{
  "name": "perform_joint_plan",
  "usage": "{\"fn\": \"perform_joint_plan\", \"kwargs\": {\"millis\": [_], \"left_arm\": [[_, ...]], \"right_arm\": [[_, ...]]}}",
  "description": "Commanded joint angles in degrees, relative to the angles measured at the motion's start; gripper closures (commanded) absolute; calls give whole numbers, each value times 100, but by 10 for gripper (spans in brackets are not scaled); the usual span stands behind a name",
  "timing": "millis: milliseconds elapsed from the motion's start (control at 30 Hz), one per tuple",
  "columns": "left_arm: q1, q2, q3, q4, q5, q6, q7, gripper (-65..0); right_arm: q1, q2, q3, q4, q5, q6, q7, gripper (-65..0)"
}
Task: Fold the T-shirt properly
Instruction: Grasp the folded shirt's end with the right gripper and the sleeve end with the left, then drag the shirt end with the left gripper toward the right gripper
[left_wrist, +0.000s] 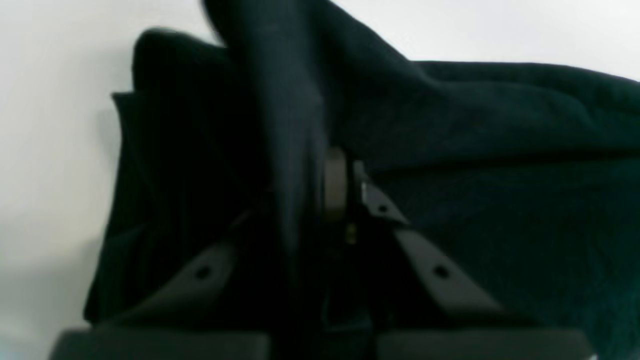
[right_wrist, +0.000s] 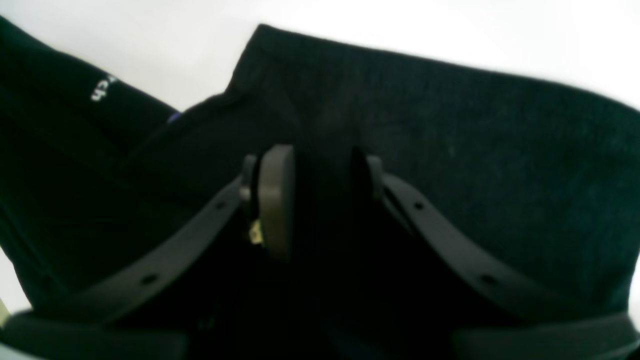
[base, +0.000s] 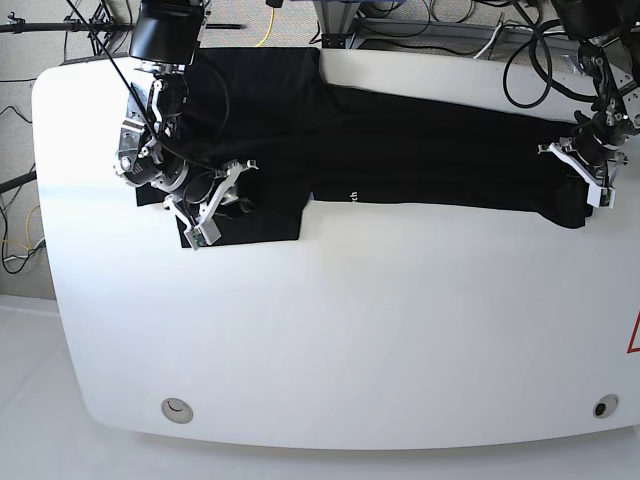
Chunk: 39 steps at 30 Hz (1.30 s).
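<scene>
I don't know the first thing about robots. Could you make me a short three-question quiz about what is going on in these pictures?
1. True or false: the large black cloth T-shirt hangs in the air, clear of the white table.
2. What does the left pincer grip?
A. a cable
B. a fold of the shirt
C. nothing
3. Fill in: small ____ lettering shows on the shirt near its middle.

Key
1. False: it lies stretched across the table.
2. B; the right pincer is still part open over the cloth, at the other end.
3. white
</scene>
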Motion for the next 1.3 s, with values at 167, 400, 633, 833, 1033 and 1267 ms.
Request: {"fn": "perform_joint_plan", "kwargs": {"millis": [167,400,633,833,1033,1267], "left_arm": [[-46,-82,-7,116,22,-5,14,0],[-42,-86,6,80,34,-23,138,0],[-56,-48,10,358,11,-21,109,0],[-63,1,-15,607,8,-20,243,0],[-41,186,5,780,-129,-28,718,0],[-26,273,67,883,-194,-45,1012,0]], "right_arm": [[70,-16,-11,26,52,14,119,-179],[-36,-40,4,73,155,14,95,-23],[-36,-9,-45,582,856,14,-335,-14],[-86,-6,-50,956,1094,14,-570,-51],[23,42,-63,753,1004,14,-495,-39],[115,29,-233,482,821,14,-437,-33]]}}
